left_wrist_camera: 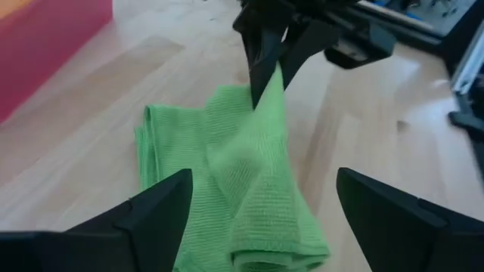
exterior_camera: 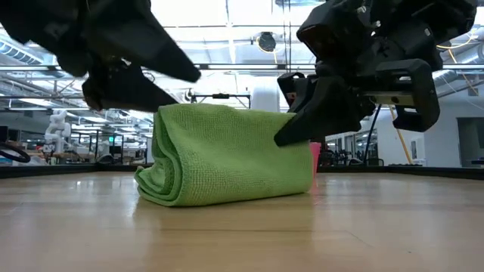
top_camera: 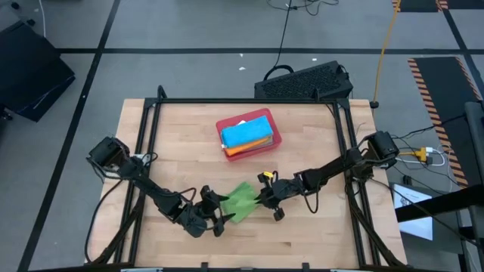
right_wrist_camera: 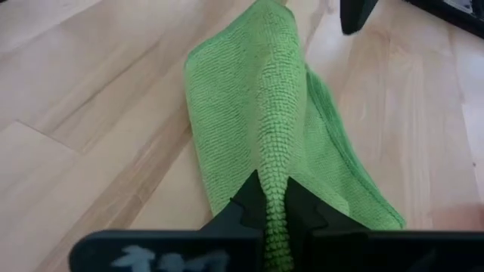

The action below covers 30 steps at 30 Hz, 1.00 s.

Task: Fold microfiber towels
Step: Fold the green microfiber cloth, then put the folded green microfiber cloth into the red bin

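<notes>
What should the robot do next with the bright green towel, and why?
Probably close the left gripper on the towel's left side, while the right keeps its pinch. The right one is shut on the bright green towel, holding a ridge of cloth raised, while the left gripper stands open, clear of the cloth. The towel sits folded but bunched on the table.

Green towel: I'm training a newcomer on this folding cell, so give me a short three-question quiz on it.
1. True or false: the left gripper is open and off the green towel.
2. Which gripper pinches the towel? A left, B right, C neither.
3. What holds the stacked towels?

Key: 1 true. 2 B. 3 the red tray.
</notes>
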### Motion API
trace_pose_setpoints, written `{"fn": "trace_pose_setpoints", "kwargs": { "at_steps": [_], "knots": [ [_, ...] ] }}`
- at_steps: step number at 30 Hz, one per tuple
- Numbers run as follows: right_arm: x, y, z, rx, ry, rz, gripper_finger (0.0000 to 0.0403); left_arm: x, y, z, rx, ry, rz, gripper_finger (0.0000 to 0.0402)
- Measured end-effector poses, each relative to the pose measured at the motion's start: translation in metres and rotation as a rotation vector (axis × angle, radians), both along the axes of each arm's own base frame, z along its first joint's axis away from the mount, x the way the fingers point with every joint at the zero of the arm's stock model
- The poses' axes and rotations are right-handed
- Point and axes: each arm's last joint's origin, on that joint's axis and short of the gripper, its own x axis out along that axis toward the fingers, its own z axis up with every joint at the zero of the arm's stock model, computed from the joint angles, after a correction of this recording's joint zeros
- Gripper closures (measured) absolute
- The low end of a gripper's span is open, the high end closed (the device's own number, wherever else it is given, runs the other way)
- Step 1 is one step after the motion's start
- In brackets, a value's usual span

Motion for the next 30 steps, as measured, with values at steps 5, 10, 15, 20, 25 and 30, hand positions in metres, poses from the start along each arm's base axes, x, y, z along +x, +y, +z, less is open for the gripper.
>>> {"fn": "trace_pose_setpoints", "kwargs": {
  "at_steps": [5, 10, 15, 20, 25, 30],
  "knots": [
    [0.000, 0.000, 0.000, 0.000, -0.001, -0.001, 0.0401, 0.012, -0.001, -0.016, 0.076, -0.020, -0.034, 0.0071],
    [0.000, 0.000, 0.000, 0.001, -0.001, -0.002, 0.0401, 0.017, -0.002, -0.031, 0.053, -0.007, -0.056, 0.0071],
    [0.000, 0.000, 0.000, 0.003, -0.001, -0.003, 0.0401, 0.021, 0.004, -0.040, -0.004, 0.008, 0.000, 0.0105],
    [0.000, -0.003, 0.006, 0.008, -0.019, -0.060, 0.0401, 0.023, 0.002, -0.036, -0.017, -0.006, -0.071, 0.0258],
    [-0.002, -0.007, 0.020, 0.026, -0.046, -0.077, 0.0401, 0.022, 0.002, -0.028, 0.021, -0.006, -0.101, 0.0383],
    [-0.005, -0.017, 0.038, 0.021, -0.086, -0.095, 0.0401, 0.020, 0.016, 0.011, 0.177, -0.044, -0.100, 0.0392]
  ]
}}
